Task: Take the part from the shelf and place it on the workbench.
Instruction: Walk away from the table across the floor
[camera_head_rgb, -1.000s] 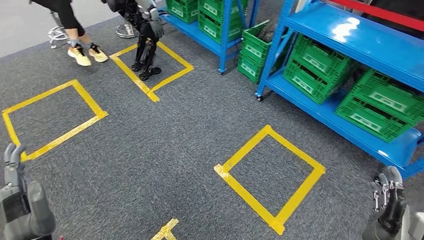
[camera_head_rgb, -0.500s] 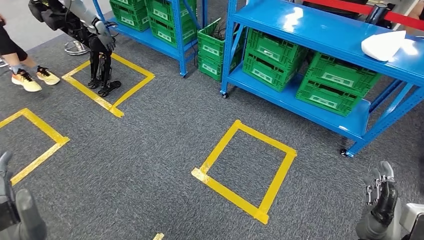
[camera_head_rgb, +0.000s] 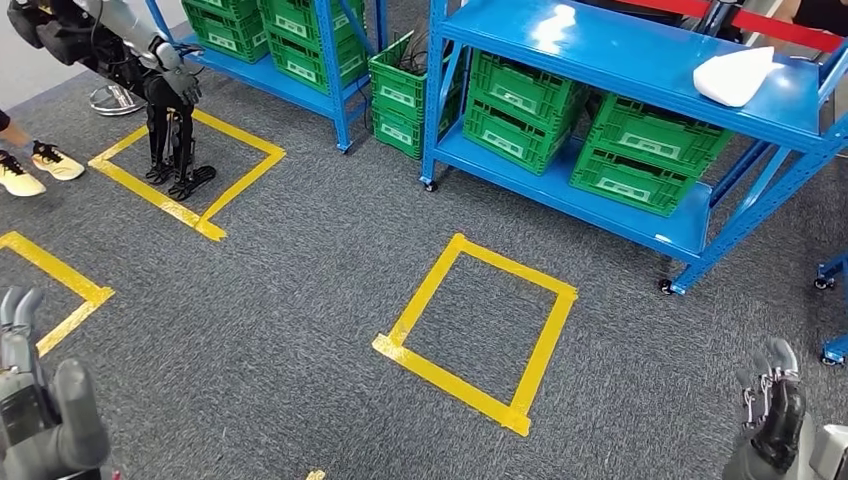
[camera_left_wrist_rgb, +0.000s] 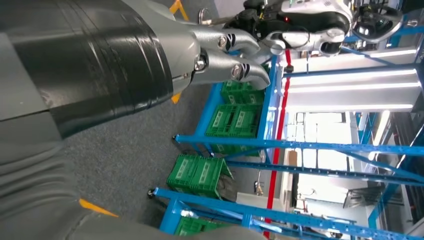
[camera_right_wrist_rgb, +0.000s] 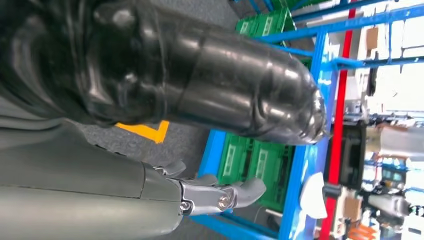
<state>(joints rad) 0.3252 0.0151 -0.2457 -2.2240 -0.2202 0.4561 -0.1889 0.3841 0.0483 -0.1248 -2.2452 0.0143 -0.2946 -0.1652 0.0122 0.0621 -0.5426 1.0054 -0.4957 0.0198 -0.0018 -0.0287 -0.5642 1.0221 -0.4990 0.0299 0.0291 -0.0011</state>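
A white part (camera_head_rgb: 736, 75) lies on the top board of the blue shelf (camera_head_rgb: 620, 55) at the upper right of the head view; it also shows as a pale shape (camera_right_wrist_rgb: 312, 196) on the shelf in the right wrist view. My left hand (camera_head_rgb: 40, 415) hangs low at the bottom left, fingers apart, holding nothing. My right hand (camera_head_rgb: 775, 415) hangs at the bottom right, also holding nothing. Both are far from the shelf. In the left wrist view the fingers (camera_left_wrist_rgb: 235, 72) stretch out toward the racks.
Green crates (camera_head_rgb: 520, 100) fill the lower shelf boards. A yellow tape square (camera_head_rgb: 478, 330) marks the grey carpet ahead. Another humanoid robot (camera_head_rgb: 150, 80) stands in a tape square at upper left. A person's shoe (camera_head_rgb: 20, 175) shows at the left edge.
The whole view has swung right: the camera moved. The white part has come into view. Both hands still hang with nothing in them.
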